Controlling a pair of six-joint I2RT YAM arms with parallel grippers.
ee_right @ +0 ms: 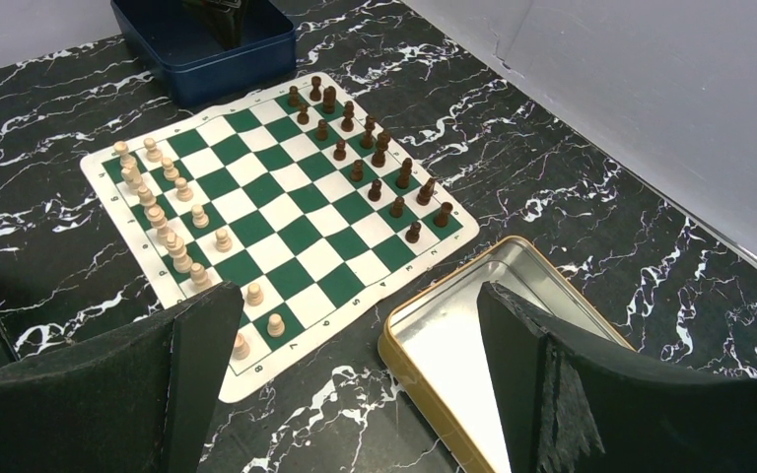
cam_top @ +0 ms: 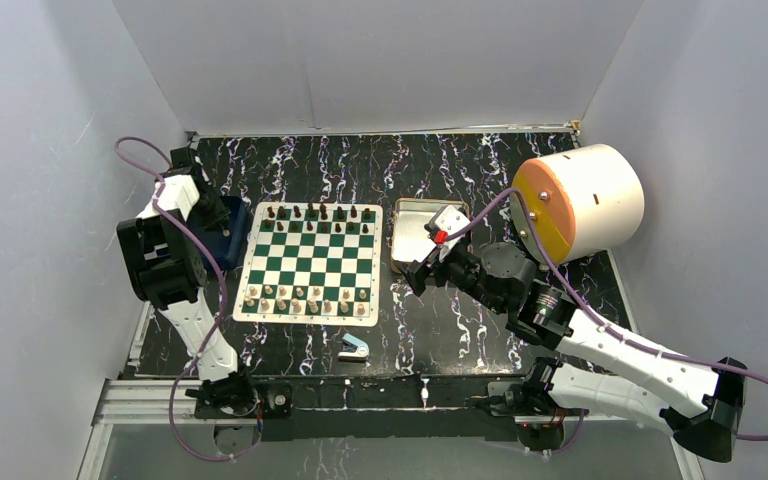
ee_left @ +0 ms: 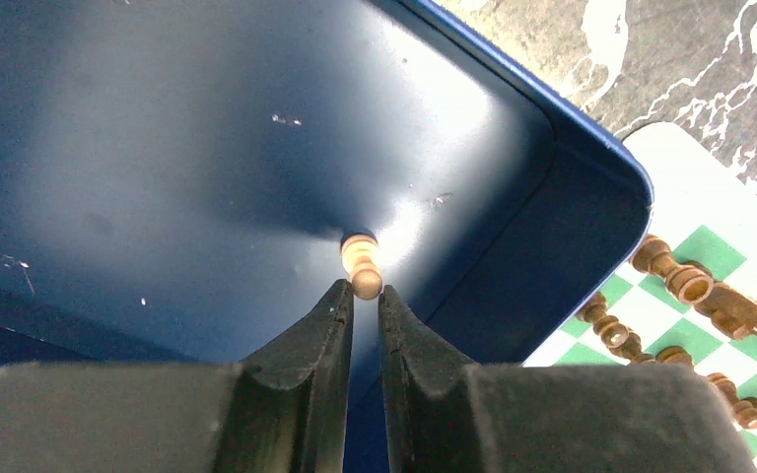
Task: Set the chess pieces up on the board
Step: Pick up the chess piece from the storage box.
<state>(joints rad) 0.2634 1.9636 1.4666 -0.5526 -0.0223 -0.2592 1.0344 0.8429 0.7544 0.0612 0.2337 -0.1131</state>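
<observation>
From the top view, the board (cam_top: 308, 262) is lying flat at the middle of the marbled table (cam_top: 460, 330), with dark pieces (cam_top: 320, 213) standing along its far edge and pale pieces (cam_top: 305, 298) along its near edge. The left arm (cam_top: 165, 255) is reaching over the dark blue tray (cam_top: 232, 245) just left of the board. The right gripper (cam_top: 413, 277) is hovering at the near left corner of the silver tin (cam_top: 415, 225), and a small blue-and-white stapler (cam_top: 354, 347) is lying near the board's near edge. In the left wrist view, the left gripper (ee_left: 365, 291) is sitting inside the tray with its fingers (ee_left: 320, 335) drawn almost together. Only a thin gap is showing, and the tips are flanking the round head of a pale pawn (ee_left: 361, 264) on the tray floor. Whether they are actually pinching it cannot be told. In the right wrist view, the right gripper's fingers (ee_right: 192, 345) are spreading wide and holding nothing, framing the tin's corner and the board's near edge.
</observation>
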